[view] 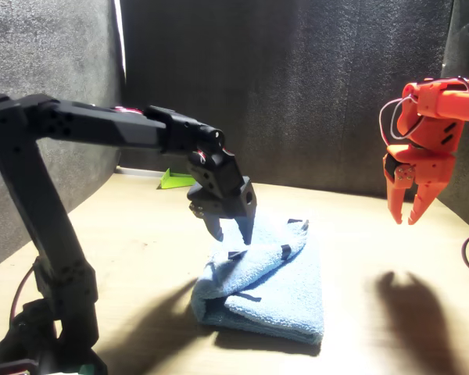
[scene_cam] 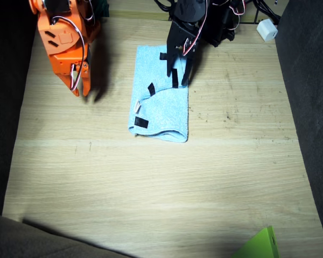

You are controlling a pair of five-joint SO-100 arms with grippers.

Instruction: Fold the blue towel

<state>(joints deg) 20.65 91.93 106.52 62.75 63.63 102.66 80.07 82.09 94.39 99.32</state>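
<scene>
Lying folded on the pale wooden bench [scene_cam: 151,188] is one blue towel [scene_cam: 167,115], set near the far middle of the top, with its rounded fold edge facing the near side in the fixed view. Four black tape tabs [scene_cam: 141,122] can be counted on it in that view: one by the near left corner, one further up the left part, and two under the black arm. One small white tag [scene_cam: 137,106] sits at the towel's left edge.

Two arms are at work here. The left arm [view: 102,129], black, reaches over the far half of the towel; its left pincer [view: 230,228] points down with the two fingers a little apart, the tips just above or barely touching the cloth. Whether they touch cannot be told. Nothing is held between them.

The right arm [scene_cam: 64,32], orange, hangs over bare bench well apart from the towel. The right pincer [scene_cam: 81,88] points down with its two fingers spread and empty, clear of the wood, casting a shadow beside it.

One small white block [scene_cam: 267,29] rests at the far edge of the bench, beside a bundle of cables. One bright green piece [scene_cam: 258,246] pokes in at the near edge. Dark felt panels [view: 297,86] stand around the bench.
</scene>
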